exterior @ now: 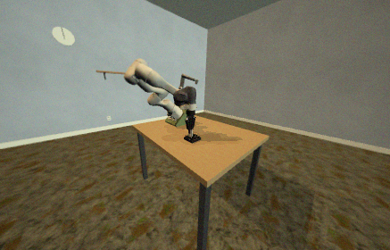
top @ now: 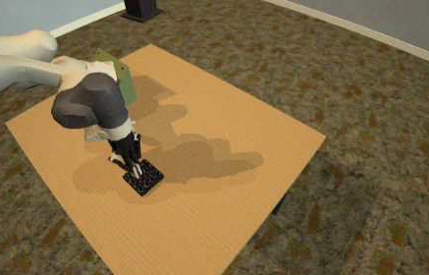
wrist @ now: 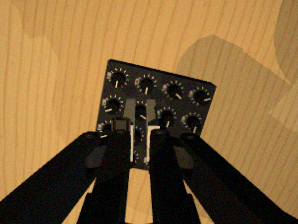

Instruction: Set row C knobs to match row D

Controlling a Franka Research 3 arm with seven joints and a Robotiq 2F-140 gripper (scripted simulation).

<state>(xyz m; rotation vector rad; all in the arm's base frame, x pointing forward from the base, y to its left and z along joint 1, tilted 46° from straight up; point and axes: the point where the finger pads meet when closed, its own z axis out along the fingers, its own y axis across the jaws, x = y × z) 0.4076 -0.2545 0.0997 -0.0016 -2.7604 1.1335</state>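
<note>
Knob box (top: 146, 179) set square-cornered on the desk (top: 226, 147) – toward its left edge, claw (wrist: 141, 137) pinched on a knob (wrist: 140, 111), which one cannot be told.

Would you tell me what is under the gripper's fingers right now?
The knob box on the table. The gripper, nearly shut, sits over one knob near the box's middle; that knob and the nearer rows are covered by the fingers.

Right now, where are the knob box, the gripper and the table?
knob box (top: 150, 181): top view, its bare right part.
gripper (wrist: 145, 137): wrist view, between the fingertips, shut on a knob.
table (top: 245, 147): top view, bare wood.
</note>
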